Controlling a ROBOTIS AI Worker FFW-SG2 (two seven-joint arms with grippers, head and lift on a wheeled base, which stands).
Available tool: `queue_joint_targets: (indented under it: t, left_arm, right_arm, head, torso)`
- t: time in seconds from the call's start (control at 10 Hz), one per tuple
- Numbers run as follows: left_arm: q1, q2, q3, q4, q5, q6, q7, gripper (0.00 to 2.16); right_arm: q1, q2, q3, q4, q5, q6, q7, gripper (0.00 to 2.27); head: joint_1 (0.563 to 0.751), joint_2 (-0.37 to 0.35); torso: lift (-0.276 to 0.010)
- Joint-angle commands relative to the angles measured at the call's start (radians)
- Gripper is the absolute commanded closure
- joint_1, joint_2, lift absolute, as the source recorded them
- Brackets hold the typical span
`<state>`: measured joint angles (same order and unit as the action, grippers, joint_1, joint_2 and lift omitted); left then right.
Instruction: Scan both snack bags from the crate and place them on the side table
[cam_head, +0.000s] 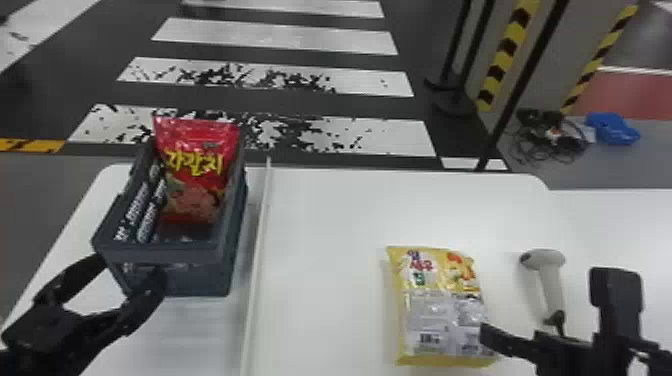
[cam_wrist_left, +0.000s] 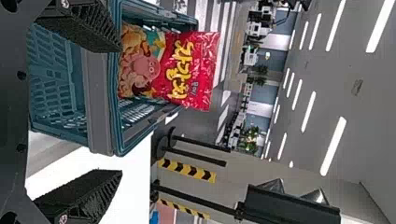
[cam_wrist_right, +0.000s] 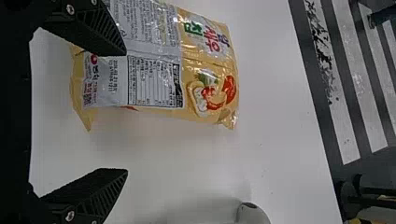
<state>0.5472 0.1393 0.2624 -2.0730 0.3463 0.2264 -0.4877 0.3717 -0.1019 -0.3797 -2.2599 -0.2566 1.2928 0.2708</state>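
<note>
White table (cam_head: 340, 210): spread beneath both bags' stages, with a thin pale strip (cam_head: 257, 260) run from near to far; the load seems kept to its left and the scanning space to its right.
Blue-grey plastic crate (cam_head: 160, 252): set on the left, open upward, presumably so that its contents can be lifted straight out.
Left gripper (cam_head: 131, 267): held at the crate's near end, fingers spread wide with nothing between them.
Right gripper (cam_wrist_right: 125, 112): held over the right side of the table, fingers wide apart and empty.
Yellow and silver foil snack bag (cam_head: 435, 305): laid flat right of the strip, its printed barcode panel turned up, probably so that it can be read. By the right wrist view, it is partly overlapped by one right finger rather than centred between the two; whether it is touched cannot be told.
Red foil snack bag (cam_head: 197, 170): stood on end in the crate, its top above the rim, which should make it easy to grasp. It is seen beyond the left fingertips, well clear of them.
Light grey handheld scanner (cam_head: 549, 275): laid right of the yellow bag, probably to be within the right gripper's reach.
</note>
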Motion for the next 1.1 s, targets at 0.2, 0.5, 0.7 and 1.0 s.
queue_joint_targets:
  t: [0.2,0.5,0.7,1.0]
  left_arm:
    - [0.004,0.000,0.001,-0.001,-0.001,0.000,0.000,0.07]
    - [0.005,0.000,-0.002,0.002,-0.001,0.000,0.000,0.07]
    - [0.005,0.000,-0.002,0.002,-0.001,0.000,0.000,0.07]
    - [0.005,0.002,-0.002,0.005,-0.001,0.000,0.000,0.07]
  right_arm:
    - [-0.062,-0.007,0.005,0.125,-0.001,0.004,0.039,0.11]
    - [-0.080,-0.010,0.002,0.160,-0.041,0.038,0.090,0.11]
    - [-0.123,-0.018,-0.018,0.227,-0.081,0.072,0.125,0.11]
    - [-0.158,-0.024,-0.039,0.309,-0.095,0.075,0.202,2.01]
  head:
    - [0.695,-0.076]
    - [0.695,-0.063]
    - [0.695,-0.040]
    - [0.695,-0.025]
  torso:
    - [-0.095]
    - [-0.095]
    - [-0.095]
    - [-0.095]
